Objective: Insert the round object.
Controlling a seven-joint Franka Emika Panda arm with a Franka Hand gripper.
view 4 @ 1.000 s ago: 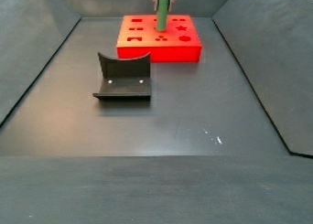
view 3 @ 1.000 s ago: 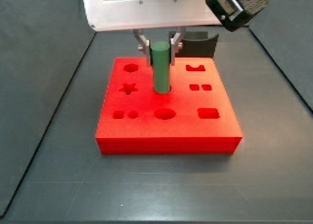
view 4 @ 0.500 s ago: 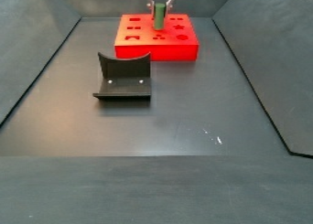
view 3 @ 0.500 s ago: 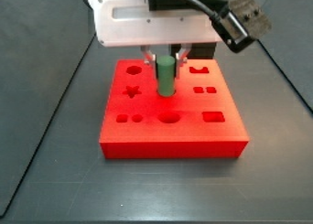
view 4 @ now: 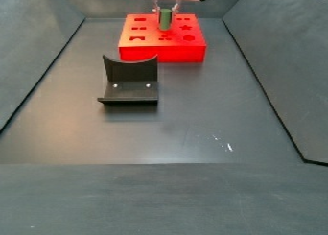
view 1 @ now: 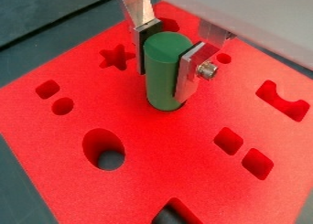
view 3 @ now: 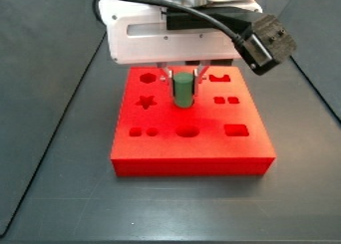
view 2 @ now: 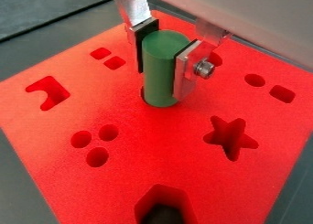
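Gripper [view 1: 169, 56] clamped on the green peg [view 1: 164, 70], silver fingers [view 1: 146, 16] flat against its sides. In both wrist views the peg stands upright, its foot down in the red block [view 1: 146, 173]. In a side view, gripper [view 3: 184, 73] and peg [view 3: 181, 90] are over the block's middle. In a side view, the fixture [view 4: 128, 82] stands apart from the block [view 4: 167, 49].

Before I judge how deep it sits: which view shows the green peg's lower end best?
A wrist view shows it best: the green peg, clamped in the gripper, meets the red block in close-up. Another wrist view is similar. In a side view it is small; in the far side view tiny.
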